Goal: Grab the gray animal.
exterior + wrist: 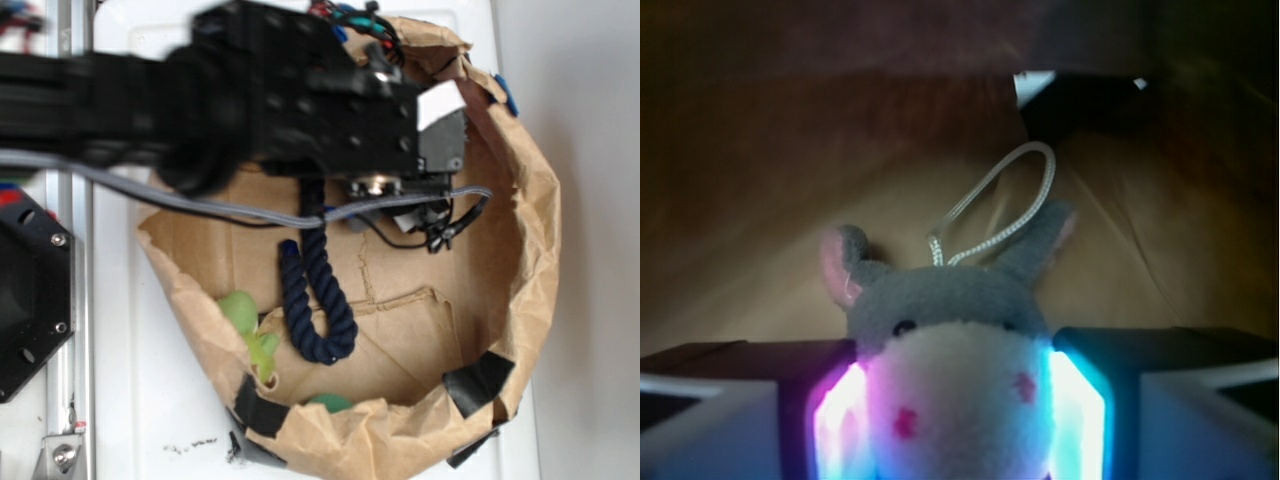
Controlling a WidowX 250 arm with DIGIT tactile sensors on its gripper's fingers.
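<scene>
**Gripper closed on the gray animal's head**

Gripper (958, 420) pads sat on either side of the gray animal (952, 340) in the wrist view, the lit fingers (1080, 415) pressed against the cream muzzle from left and right, with no gap showing between pad and plush. The jaws looked pinched on the toy's face rather than standing spread around it. The toy lay inside the brown paper bag (540, 230), facing the camera, its pink-lined ears (843, 262) up and its white string loop (1000, 205) trailing behind the head across the bag floor.

From the exterior view the toy itself was hidden under the arm and wrist (330, 90), which reached over the bag's upper rim. A dark navy rope (315, 300) lay curled on the bag floor, and a light green plush toy (250, 325) rested near the lower-left wall, both well apart from the gripper.

By its look the animal was light, soft and compressible, so it would squash under the pads rather than resist. The fuzzy fabric should give good friction, and nothing about it seemed fragile. The muzzle was a fair place to hold, though rounded stuffing could squeeze out of a shallow pinch; a grip further back, across the fuller gray head, would probably be more secure. The thin loop looked too slack to serve as a hold.
</scene>
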